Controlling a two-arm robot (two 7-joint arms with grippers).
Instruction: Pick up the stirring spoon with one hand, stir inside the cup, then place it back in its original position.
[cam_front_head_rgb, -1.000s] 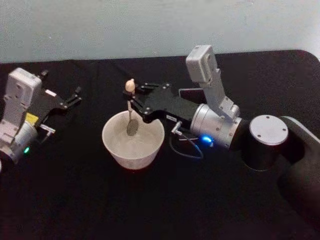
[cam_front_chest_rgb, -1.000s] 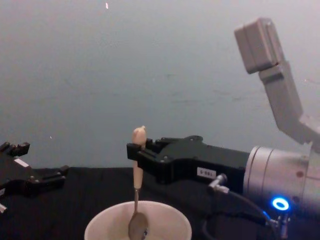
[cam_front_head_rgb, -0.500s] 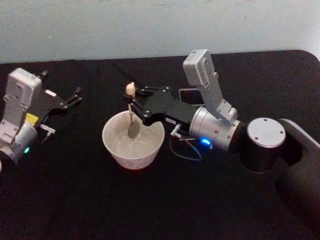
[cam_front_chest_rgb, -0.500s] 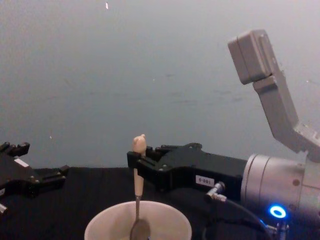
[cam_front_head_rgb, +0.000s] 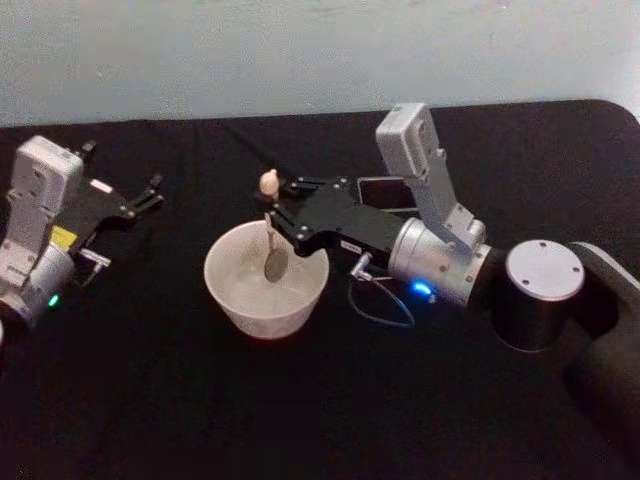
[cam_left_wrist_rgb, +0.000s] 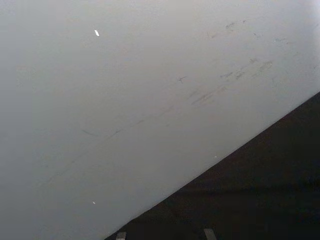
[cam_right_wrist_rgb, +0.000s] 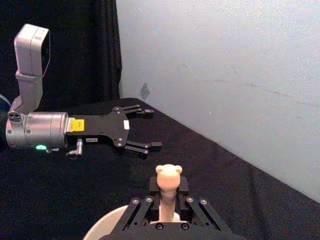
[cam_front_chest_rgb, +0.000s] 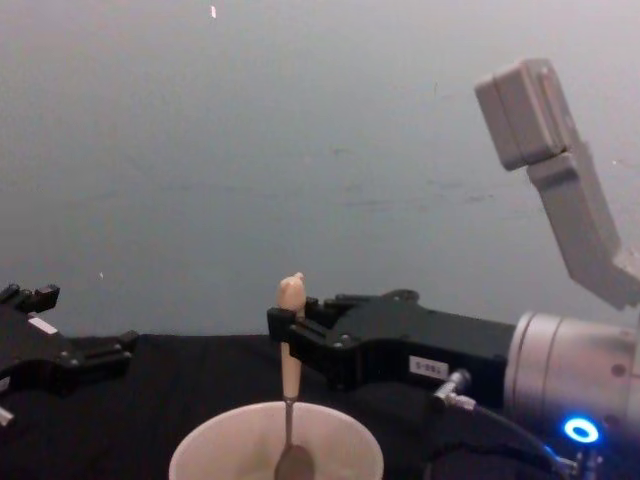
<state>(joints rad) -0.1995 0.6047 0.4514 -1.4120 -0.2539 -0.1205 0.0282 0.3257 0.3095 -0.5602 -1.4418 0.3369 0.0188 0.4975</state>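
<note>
The cream-white cup (cam_front_head_rgb: 228, 298) stands on the black table. My right gripper (cam_front_head_rgb: 274, 213) is shut on the beige handle of the stirring spoon (cam_front_head_rgb: 275, 262), which hangs upright with its metal bowl inside the cup, right of centre. The bear head (cam_right_wrist_rgb: 168, 175) sticks up above the fingers. In the chest view the spoon (cam_front_chest_rgb: 290, 352) drops past the cup's rim (cam_front_chest_rgb: 205, 448), held by the right gripper (cam_front_chest_rgb: 291, 338). The dark square holder (cam_front_head_rgb: 384, 190) stands behind the right arm, partly hidden. My left gripper (cam_front_head_rgb: 148, 195) rests open at the far left.
The black tabletop (cam_front_head_rgb: 150, 400) runs wide in front of the cup. A pale wall (cam_front_chest_rgb: 300, 150) closes off the back. A thin cable (cam_front_head_rgb: 380, 305) loops beside the right wrist. The left gripper (cam_right_wrist_rgb: 140, 130) lies open, well apart from the cup.
My right gripper has carried the spoon a little to the right inside the cup, and the spoon's bowl now sits right of centre. The left arm has not moved.
</note>
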